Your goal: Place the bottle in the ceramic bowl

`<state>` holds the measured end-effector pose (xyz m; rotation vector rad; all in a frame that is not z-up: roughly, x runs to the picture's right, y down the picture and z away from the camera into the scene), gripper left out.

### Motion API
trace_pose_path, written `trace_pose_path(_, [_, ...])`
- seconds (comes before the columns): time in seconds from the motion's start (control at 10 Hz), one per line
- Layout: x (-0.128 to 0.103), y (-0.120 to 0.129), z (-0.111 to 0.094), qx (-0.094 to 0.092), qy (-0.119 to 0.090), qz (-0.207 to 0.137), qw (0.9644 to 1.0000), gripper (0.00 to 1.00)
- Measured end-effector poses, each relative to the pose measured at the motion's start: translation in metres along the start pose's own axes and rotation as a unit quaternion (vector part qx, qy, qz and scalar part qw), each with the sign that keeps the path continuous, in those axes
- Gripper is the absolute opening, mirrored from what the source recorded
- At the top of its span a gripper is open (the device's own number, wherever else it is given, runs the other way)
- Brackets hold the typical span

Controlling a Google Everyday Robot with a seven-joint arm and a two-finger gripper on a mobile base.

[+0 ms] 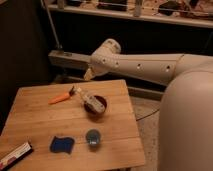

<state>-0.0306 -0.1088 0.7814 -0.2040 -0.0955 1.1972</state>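
Note:
The whitish bottle [92,100] lies tilted across the small orange-red ceramic bowl [96,109], one end sticking out over the rim to the upper left. The bowl stands near the middle of the wooden table [40,120]. My gripper [89,74] hangs at the end of the white arm, above the table's far edge and up-left of the bowl, apart from the bottle. Nothing shows in it.
An orange carrot [61,97] lies left of the bowl. A blue cup [92,137] and a flat blue pad [62,144] sit near the front edge, with a white-and-red box [15,155] at the front left corner. My white body [187,125] fills the right side.

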Motion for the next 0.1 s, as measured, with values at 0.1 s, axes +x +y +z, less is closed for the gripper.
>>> trace_pose_path(0.1, [-0.0013,-0.0055,-0.0030,0.005,-0.003,0.010,0.9999,0.80])
